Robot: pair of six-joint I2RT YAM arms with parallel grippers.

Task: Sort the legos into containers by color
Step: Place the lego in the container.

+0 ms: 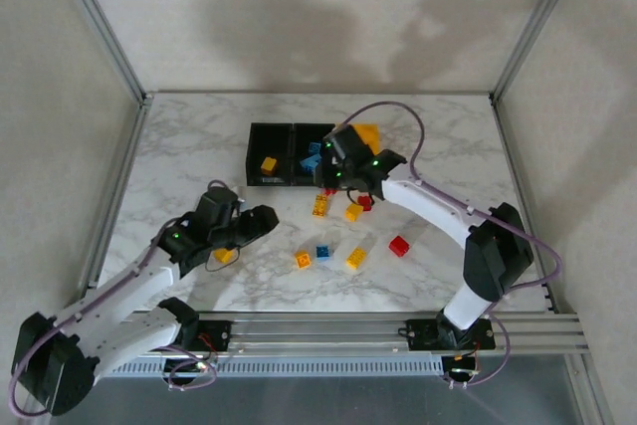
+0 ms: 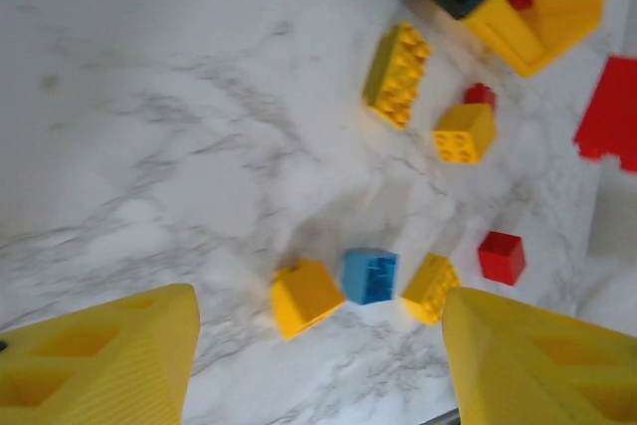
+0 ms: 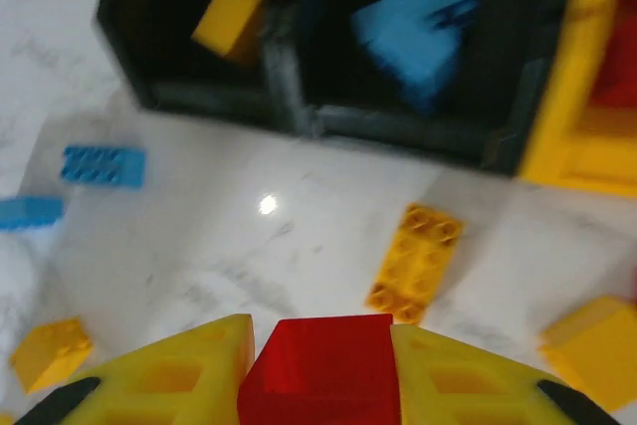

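Note:
In the right wrist view my right gripper (image 3: 318, 350) is shut on a red lego (image 3: 318, 370), held above the table in front of the containers. The left black bin (image 1: 255, 158) holds a yellow brick (image 3: 231, 17), the middle black bin (image 3: 299, 111) holds blue bricks (image 3: 418, 32), and the yellow bin (image 3: 582, 97) stands at the right. My left gripper (image 2: 318, 345) hangs open over the table with nothing between its fingers (image 2: 100, 355). Just beyond it lie a yellow brick (image 2: 304, 296), a blue brick (image 2: 369, 276), another yellow (image 2: 430, 288) and a red one (image 2: 501, 257).
A long yellow brick (image 1: 320, 206), a small yellow one (image 1: 353, 212) and a red one (image 1: 365, 202) lie just in front of the bins. Two blue bricks (image 3: 103, 165) lie left of the right gripper. One yellow brick (image 1: 224, 256) sits by my left arm. Metal frame rails bound the table.

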